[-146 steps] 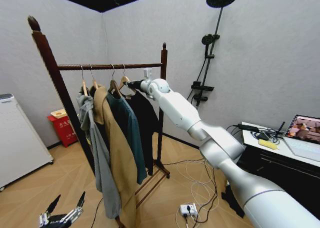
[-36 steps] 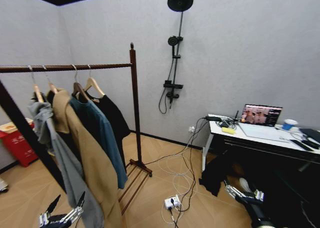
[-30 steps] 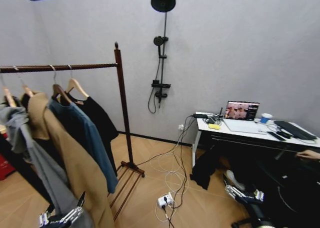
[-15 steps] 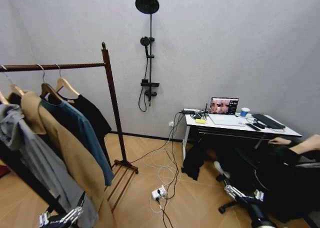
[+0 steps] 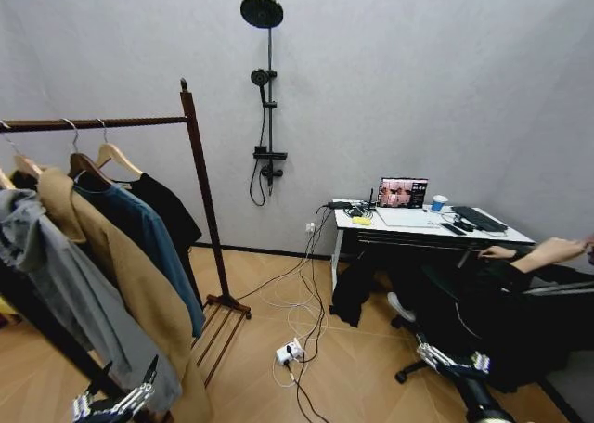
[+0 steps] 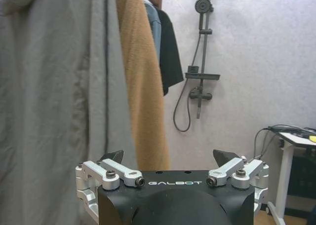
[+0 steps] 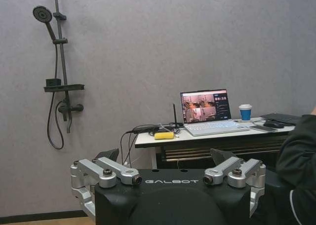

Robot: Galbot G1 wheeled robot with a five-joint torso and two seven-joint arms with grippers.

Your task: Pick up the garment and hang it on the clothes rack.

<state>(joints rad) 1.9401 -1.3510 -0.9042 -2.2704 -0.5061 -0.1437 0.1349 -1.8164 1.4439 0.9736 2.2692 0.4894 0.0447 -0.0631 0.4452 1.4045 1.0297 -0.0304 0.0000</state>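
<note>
The clothes rack [image 5: 197, 163] stands at the left, its rail [image 5: 121, 121] carrying several garments. The black garment [image 5: 165, 211] hangs on its wooden hanger [image 5: 118, 154] nearest the right post, beside the teal coat [image 5: 139, 228]. In the left wrist view the garment [image 6: 170, 52] hangs farthest back, beyond the tan coat [image 6: 145, 87] and grey hoodie [image 6: 59, 87]. My left gripper [image 5: 125, 377] [image 6: 169, 158] sits low by the hoodie's hem, open and holding nothing. Low at the right, my right gripper [image 5: 452, 356] [image 7: 165, 156] is open too, far from the rack.
A white desk [image 5: 408, 226] with a laptop [image 5: 402, 192] stands by the back wall, and a dark office chair [image 5: 464, 321] is in front of it. Cables and a power strip [image 5: 288, 352] lie on the wooden floor. A shower fitting [image 5: 264, 89] hangs on the wall.
The head camera has turned right, so the rack has slid to the left edge and the desk has come into view. The right arm, earlier raised at the black garment's hanger, now hangs low.
</note>
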